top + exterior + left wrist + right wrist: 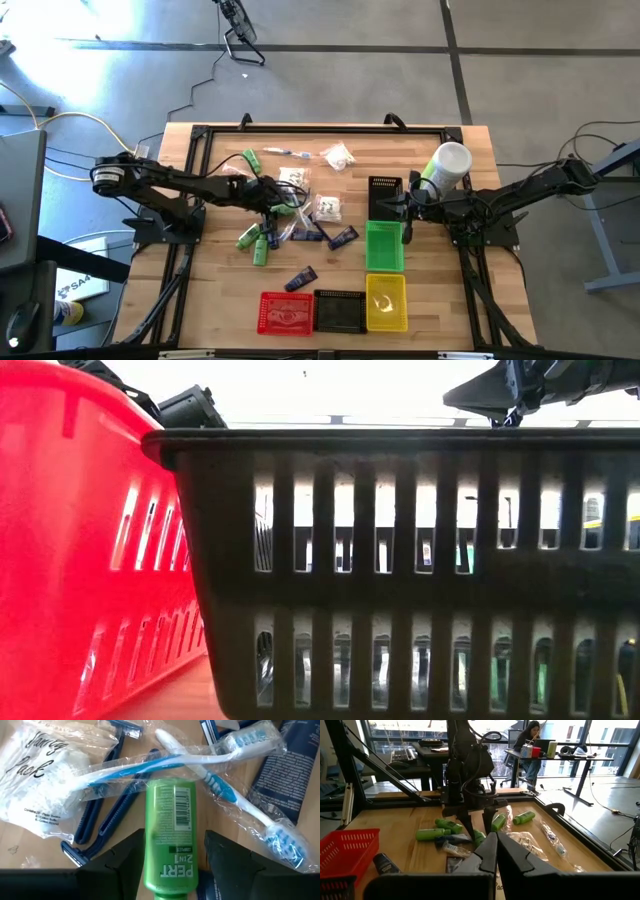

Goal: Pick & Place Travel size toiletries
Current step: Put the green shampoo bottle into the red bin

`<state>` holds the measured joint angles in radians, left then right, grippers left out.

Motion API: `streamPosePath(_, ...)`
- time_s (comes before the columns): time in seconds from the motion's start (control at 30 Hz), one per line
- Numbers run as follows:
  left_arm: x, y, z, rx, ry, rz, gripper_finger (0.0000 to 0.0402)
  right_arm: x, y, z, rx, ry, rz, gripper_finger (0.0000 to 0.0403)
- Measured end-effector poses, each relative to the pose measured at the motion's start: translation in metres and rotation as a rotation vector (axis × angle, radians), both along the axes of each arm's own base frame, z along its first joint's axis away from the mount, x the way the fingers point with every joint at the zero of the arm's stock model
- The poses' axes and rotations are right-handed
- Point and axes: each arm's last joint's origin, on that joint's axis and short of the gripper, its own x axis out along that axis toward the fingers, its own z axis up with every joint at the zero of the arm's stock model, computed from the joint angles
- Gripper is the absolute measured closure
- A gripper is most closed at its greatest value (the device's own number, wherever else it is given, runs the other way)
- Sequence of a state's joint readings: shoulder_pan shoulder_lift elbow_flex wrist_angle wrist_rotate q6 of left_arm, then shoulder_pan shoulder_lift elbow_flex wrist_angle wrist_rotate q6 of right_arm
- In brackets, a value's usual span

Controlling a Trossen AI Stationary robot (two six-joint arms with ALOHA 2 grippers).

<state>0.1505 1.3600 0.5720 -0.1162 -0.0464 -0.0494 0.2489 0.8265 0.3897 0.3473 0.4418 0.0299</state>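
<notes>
The toiletries lie scattered mid-table: green bottles [254, 242], navy tubes [300, 278], white packets [337, 155], wrapped toothbrushes [235, 795] and blue razors [107, 815]. My left gripper [276, 208] points down into the pile, open. Its fingers stand on either side of a green Pert bottle [167, 835], which lies beside the toothbrushes. My right gripper [496, 851] is shut and empty. It hovers at the far end of the green basket [384, 248]. My left gripper comes from above with one finger [125, 862] at one long side of the green bottle's label end [167, 870] and the other finger [227, 862] close beside the opposite side. A thin gap shows there. I cannot tell whether either finger touches the bottle.
Red [285, 312], black [339, 312] and yellow [387, 300] baskets line the near edge. A second black basket [385, 190] and a white and green canister stand by my right arm. A dark frame [300, 128] borders the table. A person sits far behind [530, 740].
</notes>
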Motion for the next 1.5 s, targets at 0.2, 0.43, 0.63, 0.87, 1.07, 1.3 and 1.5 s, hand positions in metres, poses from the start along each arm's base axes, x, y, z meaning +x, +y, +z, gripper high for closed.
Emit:
streamPosePath(0.2, 0.001, 0.001, -0.008, -0.001, 0.044, 0.013, 0.0204, 0.0, 0.0, 0.0, 0.0, 0.0, 0.0, 0.04)
streamPosePath(0.43, 0.005, 0.001, -0.023, -0.011, 0.102, 0.014, 0.0203, 0.0, 0.0, 0.0, 0.0, 0.002, -0.001, 0.04)
streamPosePath(0.63, 0.005, 0.001, -0.024, -0.011, 0.104, 0.013, 0.0203, 0.0, 0.0, 0.0, 0.0, 0.002, -0.001, 0.04)
streamPosePath(0.87, 0.005, 0.001, -0.024, -0.011, 0.106, 0.014, 0.0204, 0.0, 0.0, 0.0, -0.001, 0.003, -0.001, 0.04)
streamPosePath(1.07, 0.005, 0.001, -0.025, -0.011, 0.108, 0.014, 0.0206, 0.0, 0.0, 0.0, 0.0, 0.003, -0.001, 0.04)
streamPosePath(1.3, 0.005, 0.001, -0.025, -0.019, 0.109, 0.008, 0.024, 0.0, 0.0, 0.0, 0.0, 0.003, -0.001, 0.04)
streamPosePath(1.5, 0.005, 0.001, -0.025, -0.026, 0.107, 0.007, 0.0216, 0.0, 0.0, 0.0, 0.0, 0.003, -0.001, 0.04)
